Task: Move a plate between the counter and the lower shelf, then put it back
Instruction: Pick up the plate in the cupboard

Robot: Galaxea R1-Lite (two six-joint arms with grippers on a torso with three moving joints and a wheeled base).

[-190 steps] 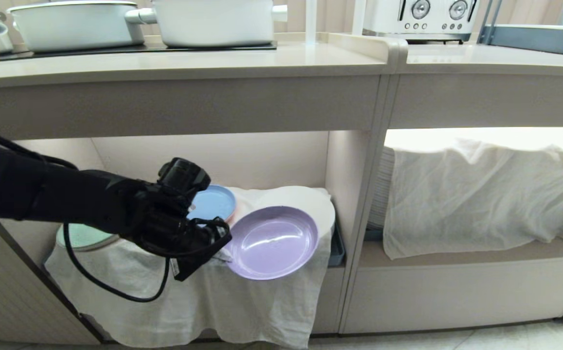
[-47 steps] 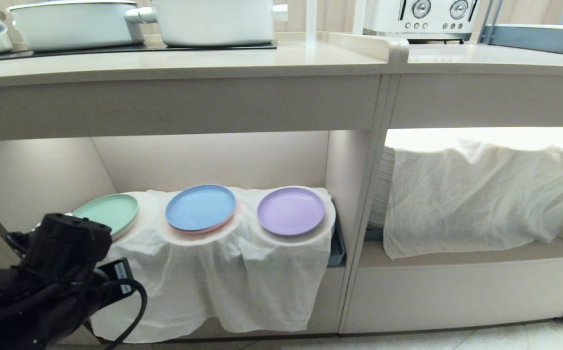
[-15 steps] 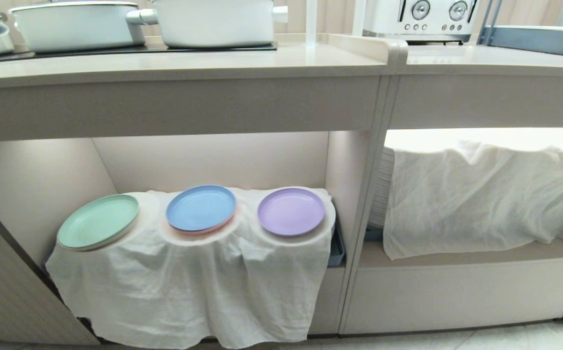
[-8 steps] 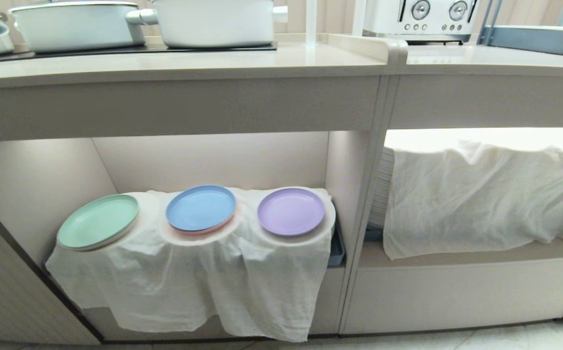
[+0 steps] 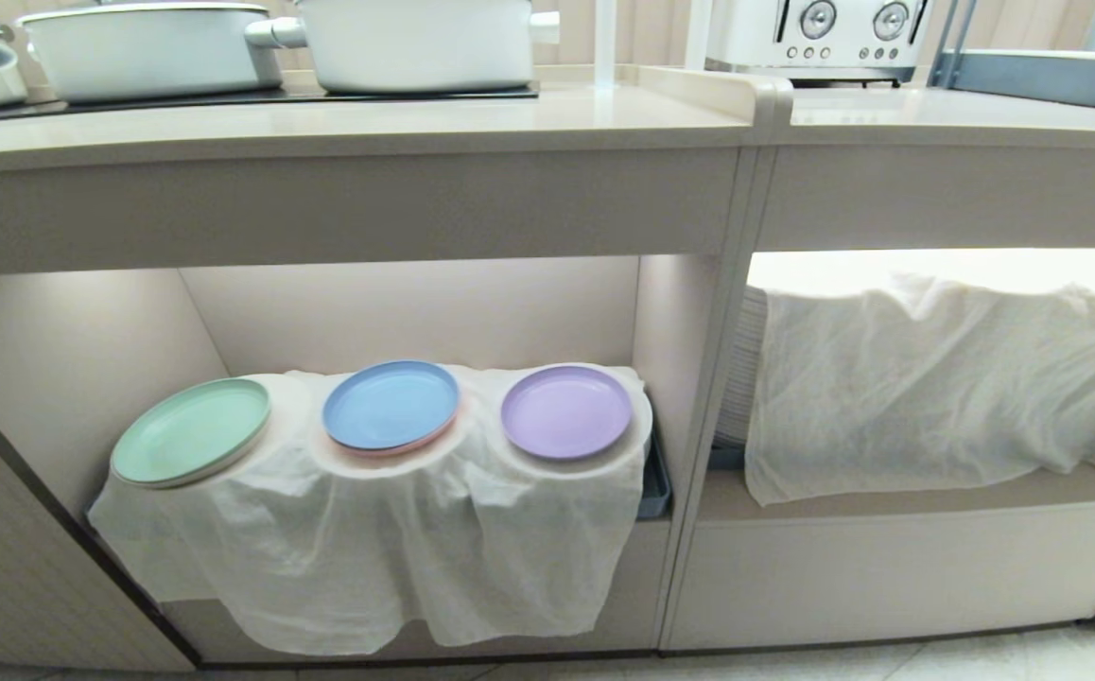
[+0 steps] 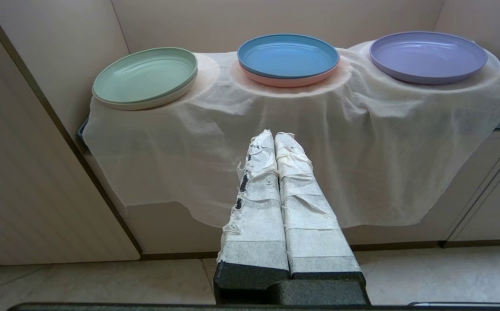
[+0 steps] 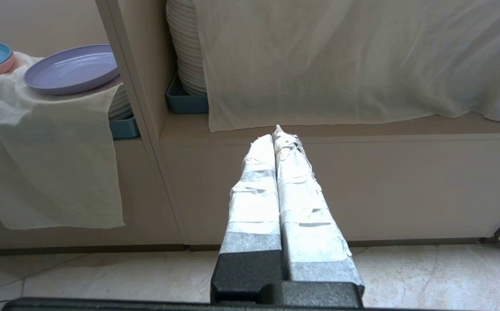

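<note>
The plate [image 5: 565, 411] sits flat on the rightmost of three cloth-covered humps inside the lower shelf [image 5: 415, 312], right up near the compartment's right wall, and nothing is touching it. Beside it, on the middle hump, lies the blue plate [image 5: 391, 404] stacked on a pink one, and further to the left the mint-green plate [image 5: 191, 442] rests on the last hump, tipped slightly toward the front. The white cloth [image 5: 368, 558] spills down over the shelf's front edge in loose folds. Up above, the counter [image 5: 339, 118] carries three white pots [image 5: 415, 43] on its black hob panel, with no plate on it. Neither arm shows in the head view. Through the left wrist camera, the left gripper [image 6: 274, 134] hangs low in front of the shelf, well clear of the cloth and the plates, its taped fingers [image 6: 256, 203] pressed together with nothing between them. Over on the other side, the right gripper [image 7: 276, 136] points at the neighbouring compartment, where a white drape [image 7: 340, 60] hangs in front of a tall stack of white plates [image 7: 185, 47]; its fingers are clenched tight too, empty, and apart from everything. A white toaster [image 5: 817, 33] stands on the adjoining top at the right.
</note>
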